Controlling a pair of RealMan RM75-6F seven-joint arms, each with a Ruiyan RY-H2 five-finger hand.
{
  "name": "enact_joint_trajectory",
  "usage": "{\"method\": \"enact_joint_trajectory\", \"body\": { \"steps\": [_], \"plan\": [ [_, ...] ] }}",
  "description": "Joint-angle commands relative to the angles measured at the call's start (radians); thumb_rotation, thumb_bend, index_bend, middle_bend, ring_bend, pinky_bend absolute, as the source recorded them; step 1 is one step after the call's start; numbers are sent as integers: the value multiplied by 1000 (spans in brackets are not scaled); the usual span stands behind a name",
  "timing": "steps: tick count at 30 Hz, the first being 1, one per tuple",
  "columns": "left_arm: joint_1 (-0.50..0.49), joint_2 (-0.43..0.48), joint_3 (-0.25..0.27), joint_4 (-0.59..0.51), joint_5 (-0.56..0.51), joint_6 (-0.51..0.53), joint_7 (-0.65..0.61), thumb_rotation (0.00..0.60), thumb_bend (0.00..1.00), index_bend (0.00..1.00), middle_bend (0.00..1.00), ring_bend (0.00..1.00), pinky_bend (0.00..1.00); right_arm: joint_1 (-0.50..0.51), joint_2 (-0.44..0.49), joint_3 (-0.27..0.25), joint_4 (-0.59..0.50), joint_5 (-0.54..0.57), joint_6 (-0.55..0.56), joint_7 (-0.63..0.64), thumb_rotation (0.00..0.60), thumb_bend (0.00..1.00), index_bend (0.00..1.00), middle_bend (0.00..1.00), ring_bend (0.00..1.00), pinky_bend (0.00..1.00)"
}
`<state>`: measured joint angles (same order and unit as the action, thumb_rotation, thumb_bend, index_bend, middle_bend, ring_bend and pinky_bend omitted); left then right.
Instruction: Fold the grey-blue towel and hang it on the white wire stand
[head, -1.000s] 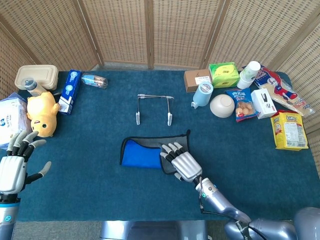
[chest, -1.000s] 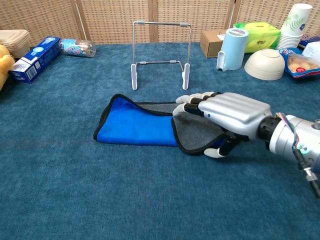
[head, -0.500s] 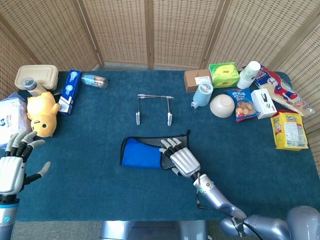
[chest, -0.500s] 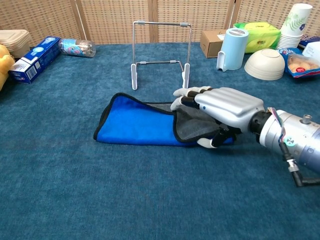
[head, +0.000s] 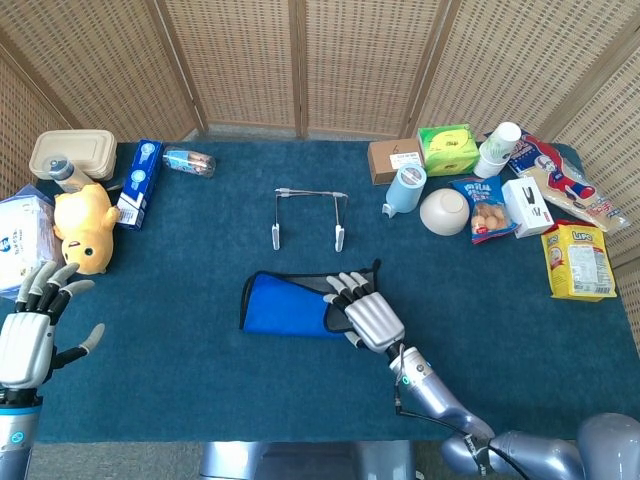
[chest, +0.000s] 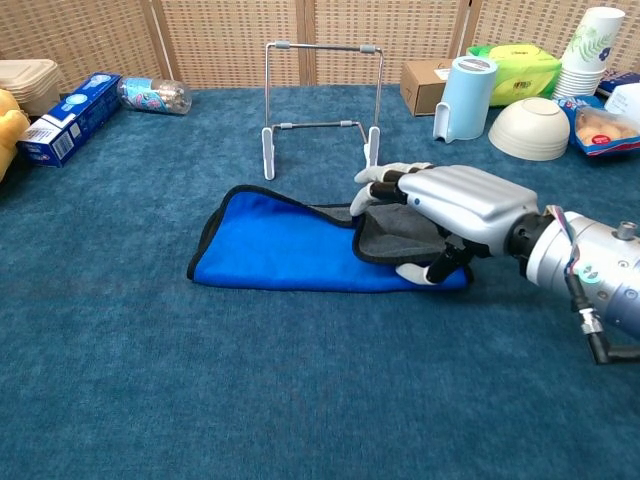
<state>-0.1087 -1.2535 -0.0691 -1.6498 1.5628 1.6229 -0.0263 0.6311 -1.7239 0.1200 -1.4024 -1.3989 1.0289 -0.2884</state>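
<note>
Grey-blue towel (chest: 290, 245) end, pinched by right hand (chest: 455, 210) fingers, is being folded over the blue part; left hand (head: 28, 335) released, idle

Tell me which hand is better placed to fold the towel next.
The right hand: it already grips the towel's grey edge just before the stand. The left hand hovers open at the table's far left edge, away from the towel.
</note>
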Motion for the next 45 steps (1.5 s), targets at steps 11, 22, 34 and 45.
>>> {"method": "enact_joint_trajectory", "body": {
  "steps": [11, 22, 34, 45],
  "plan": [
    [10, 4, 0, -8, 6, 8, 2, 600, 371, 277, 164, 0, 0, -2, -7, 17, 18, 13, 21, 26, 600, 333, 359, 113, 21, 55],
    [19, 8, -1, -18, 11, 17, 11, 600, 372, 276, 162, 0, 0, 26, -5, 53, 40, 36, -9, 71, 600, 326, 259, 103, 17, 55],
    [31, 14, -1, -28, 14, 28, 14, 600, 371, 276, 162, 0, 0, 62, -2, 91, 68, 77, -46, 100, 600, 325, 158, 90, 1, 53],
    [42, 22, 1, -39, 17, 35, 17, 600, 371, 276, 161, 0, 0, 90, -25, 107, 169, 113, -81, 118, 600, 324, 114, 67, 0, 42]
  ]
}}
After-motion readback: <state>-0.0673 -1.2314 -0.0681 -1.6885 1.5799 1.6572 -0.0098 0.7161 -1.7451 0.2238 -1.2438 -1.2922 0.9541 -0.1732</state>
